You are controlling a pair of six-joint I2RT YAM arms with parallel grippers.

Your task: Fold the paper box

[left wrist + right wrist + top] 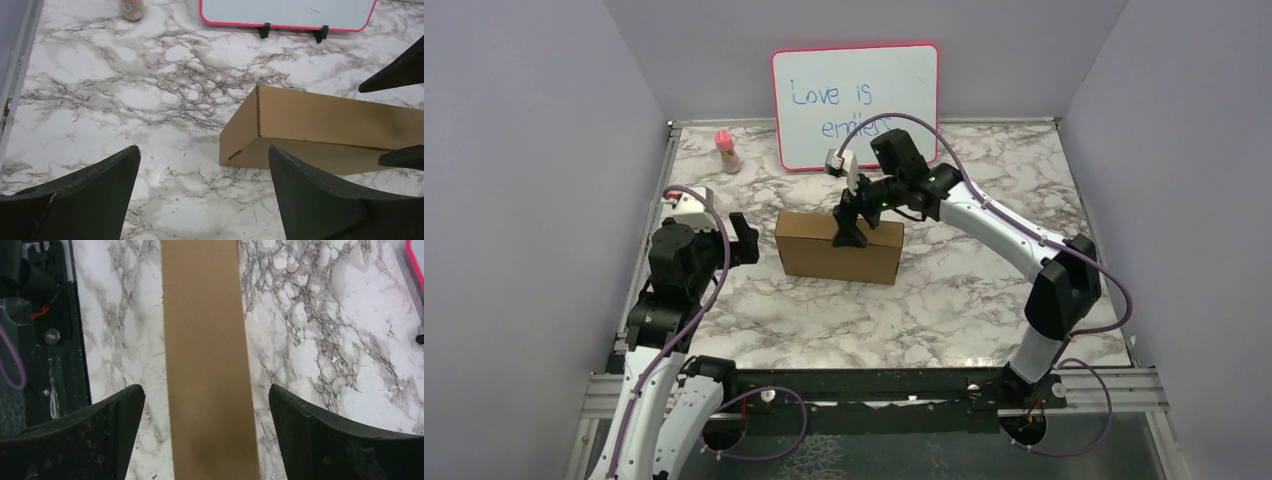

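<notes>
A closed paper box (819, 262) of plain brown cardboard lies on its long side near the middle of the marble table (984, 300), its long edge running left to right in the overhead view. The right gripper (852, 228) hangs over the middle of the box, pointing down, jaws spread wide. From the right wrist camera, the box (210, 365) runs as a brown strip straight up the middle of the gap, with the right gripper (206, 390) straddling it; bare marble shows between the cardboard and each of the black fingers (100, 425), so neither pad presses the box. How low the tips reach along the box's walls is hard to judge from these angles.

The left gripper (744, 240) sits just off the box's left end, apart from it and aimed toward it. In the left wrist view, the left gripper (204, 150) is fully open with nothing but marble between its jaws, and the box (325, 120) lies ahead and to the right, its near end panel and long top face in sight. Two dark fingertips (400, 70) of the right arm show at the frame's right edge, one on the box's far side, one on its near side.

A red-framed whiteboard (856, 105) stands at the back of the table, a small pink-capped bottle (726, 150) to its left.
</notes>
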